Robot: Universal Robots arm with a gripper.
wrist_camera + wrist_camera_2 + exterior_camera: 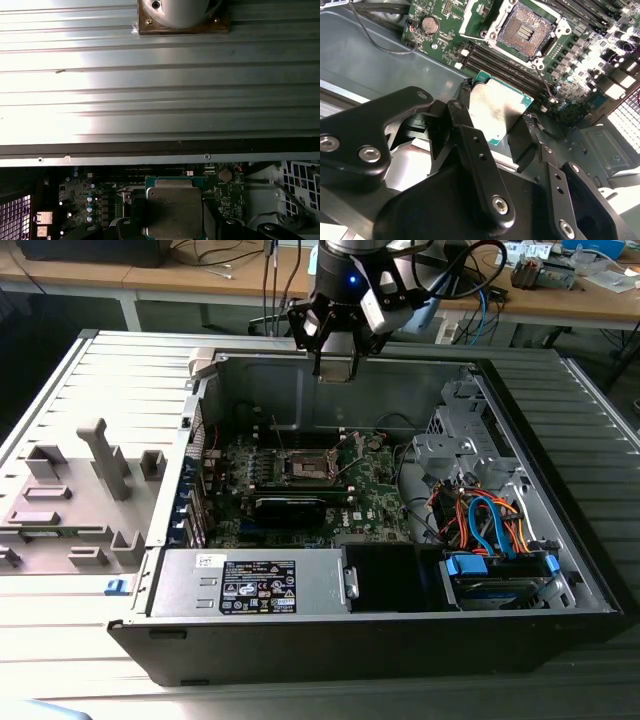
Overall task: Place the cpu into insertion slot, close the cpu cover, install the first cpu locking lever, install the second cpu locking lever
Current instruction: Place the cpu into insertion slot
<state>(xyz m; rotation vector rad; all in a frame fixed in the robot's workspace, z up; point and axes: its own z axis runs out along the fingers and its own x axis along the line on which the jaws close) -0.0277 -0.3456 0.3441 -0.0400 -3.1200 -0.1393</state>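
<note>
My jaws pinch the cpu (499, 112) by opposite edges, flat, high over the open computer case (380, 645). The insertion slot (525, 32) lies uncovered well below, on the green board (442, 42).

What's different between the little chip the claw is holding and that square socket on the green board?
The cpu hangs clamped in the gripper, above the board; the insertion slot sits fixed in it. The cpu's top is plain silver-grey metal; the insertion slot has a dark centre inside a silver rim, and lies empty. Both are square.
</note>
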